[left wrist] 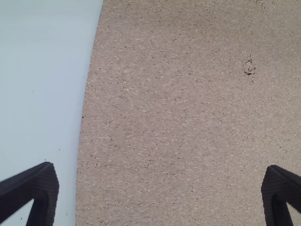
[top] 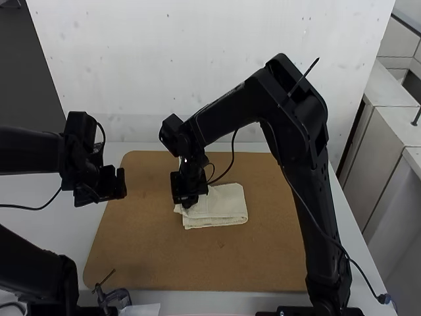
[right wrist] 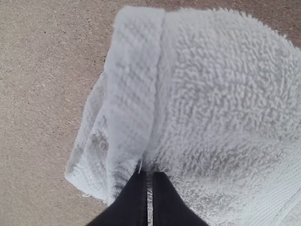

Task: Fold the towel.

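In the high view the right arm's gripper [top: 187, 199] is at the left end of the off-white towel [top: 227, 205], which lies folded in layers on the brown board. Seen from the right wrist, that gripper [right wrist: 146, 178] has its black fingertips together, pinching the towel [right wrist: 221, 94] beside its smooth hem; a lower layer sticks out past this edge. My left gripper [top: 118, 184] hangs over the board's left edge, apart from the towel. The left wrist view has this gripper [left wrist: 160, 188] wide open above bare board, nothing between its fingers.
The brown board [top: 263, 263] lies on a white table [top: 118, 155]. A small clamp-like metal object [top: 115, 298] is at the near edge, beside a pale sheet [top: 141, 309]. The right arm reaches across the board, its cable hanging near the towel.
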Controlling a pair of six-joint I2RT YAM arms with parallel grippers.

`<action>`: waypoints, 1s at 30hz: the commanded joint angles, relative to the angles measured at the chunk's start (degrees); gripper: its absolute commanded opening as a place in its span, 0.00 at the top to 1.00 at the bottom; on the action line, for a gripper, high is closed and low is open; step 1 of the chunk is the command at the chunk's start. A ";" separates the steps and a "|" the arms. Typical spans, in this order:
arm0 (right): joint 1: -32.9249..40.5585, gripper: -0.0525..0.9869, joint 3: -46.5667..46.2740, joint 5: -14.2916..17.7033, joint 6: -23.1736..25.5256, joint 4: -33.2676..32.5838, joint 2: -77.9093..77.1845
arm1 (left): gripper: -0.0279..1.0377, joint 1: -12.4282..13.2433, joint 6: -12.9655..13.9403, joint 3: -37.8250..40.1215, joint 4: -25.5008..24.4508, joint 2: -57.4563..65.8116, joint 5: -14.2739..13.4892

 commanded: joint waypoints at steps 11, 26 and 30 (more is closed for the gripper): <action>0.16 0.93 0.70 -2.64 0.31 1.69 -2.17 | 0.07 0.98 1.09 -1.34 0.41 -0.36 0.64; -11.35 0.03 -0.09 -2.64 -2.95 -5.69 -17.47 | 0.07 0.19 1.53 0.68 -1.00 -4.93 1.17; -18.91 0.03 -7.92 -1.85 -6.11 -4.29 -24.67 | 0.07 -0.34 1.53 1.73 -2.05 -5.90 1.17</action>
